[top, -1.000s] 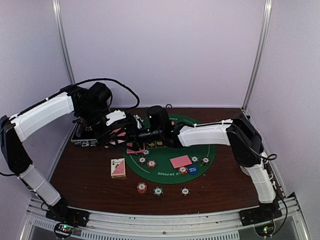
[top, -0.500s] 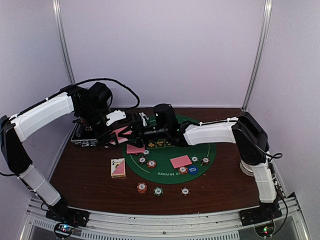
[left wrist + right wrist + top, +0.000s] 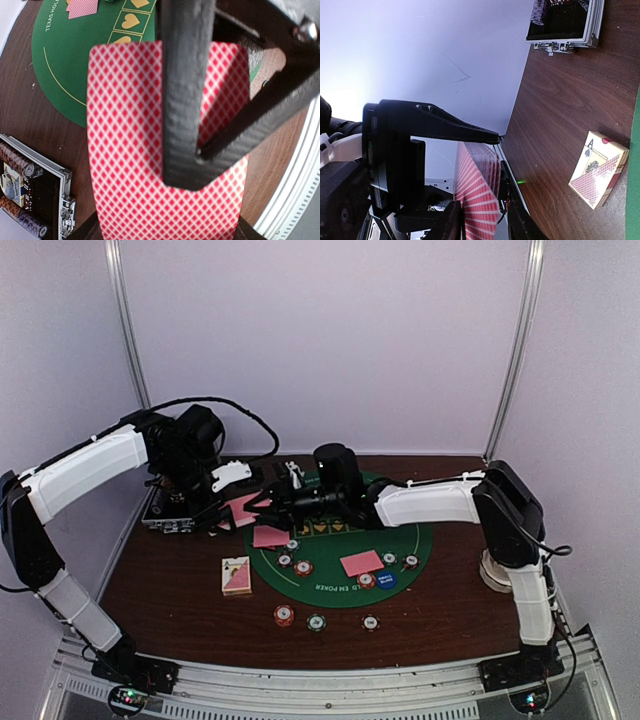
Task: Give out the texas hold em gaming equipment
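Observation:
My left gripper (image 3: pixel 232 508) is shut on a stack of pink-red-backed playing cards (image 3: pixel 244 508) and holds it above the mat's left edge. The stack fills the left wrist view (image 3: pixel 125 150). My right gripper (image 3: pixel 263 503) meets the stack from the right. One of its fingers (image 3: pixel 182 125) lies on the top card's back. In the right wrist view the cards (image 3: pixel 476 195) stand between my right gripper's (image 3: pixel 482 222) fingers. A few cards (image 3: pixel 270 537) (image 3: pixel 361 563) lie on the green mat (image 3: pixel 325 585). Striped chips (image 3: pixel 303 567) and a blue disc (image 3: pixel 386 579) lie on the mat too.
The silver-edged black case (image 3: pixel 168 512) sits open at the left edge, with chips inside (image 3: pixel 20 165). A card box (image 3: pixel 236 576) lies left of the mat and also shows in the right wrist view (image 3: pixel 597 167). Three chips (image 3: pixel 316 621) lie on the wood near the front.
My right wrist has drawn right and up a little while its fingers stay at the stack. More of the pink stack shows. The left arm has hardly moved.

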Robot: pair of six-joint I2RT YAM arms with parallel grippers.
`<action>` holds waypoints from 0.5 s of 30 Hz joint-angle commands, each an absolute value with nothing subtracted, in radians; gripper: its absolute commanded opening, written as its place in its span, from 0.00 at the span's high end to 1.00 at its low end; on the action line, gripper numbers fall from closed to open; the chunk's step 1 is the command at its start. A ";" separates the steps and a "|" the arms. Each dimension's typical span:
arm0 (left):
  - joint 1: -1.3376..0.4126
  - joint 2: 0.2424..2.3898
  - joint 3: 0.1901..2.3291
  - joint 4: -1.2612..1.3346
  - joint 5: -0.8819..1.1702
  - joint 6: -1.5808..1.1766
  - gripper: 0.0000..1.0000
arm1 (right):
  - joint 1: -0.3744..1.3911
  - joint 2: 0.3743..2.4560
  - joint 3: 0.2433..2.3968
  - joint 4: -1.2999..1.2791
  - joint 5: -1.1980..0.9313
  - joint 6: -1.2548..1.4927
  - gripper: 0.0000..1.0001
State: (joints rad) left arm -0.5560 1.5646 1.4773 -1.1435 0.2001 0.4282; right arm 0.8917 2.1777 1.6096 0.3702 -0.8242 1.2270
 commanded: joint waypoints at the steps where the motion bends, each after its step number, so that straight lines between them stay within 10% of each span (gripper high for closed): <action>1: -0.554 1.543 1.474 -1.129 0.204 0.436 1.00 | 0.875 2.125 1.585 0.330 -0.833 1.200 0.66; 15: -0.554 1.548 1.468 -1.129 0.193 0.439 1.00 | 0.865 2.089 1.562 0.379 -0.844 1.240 0.76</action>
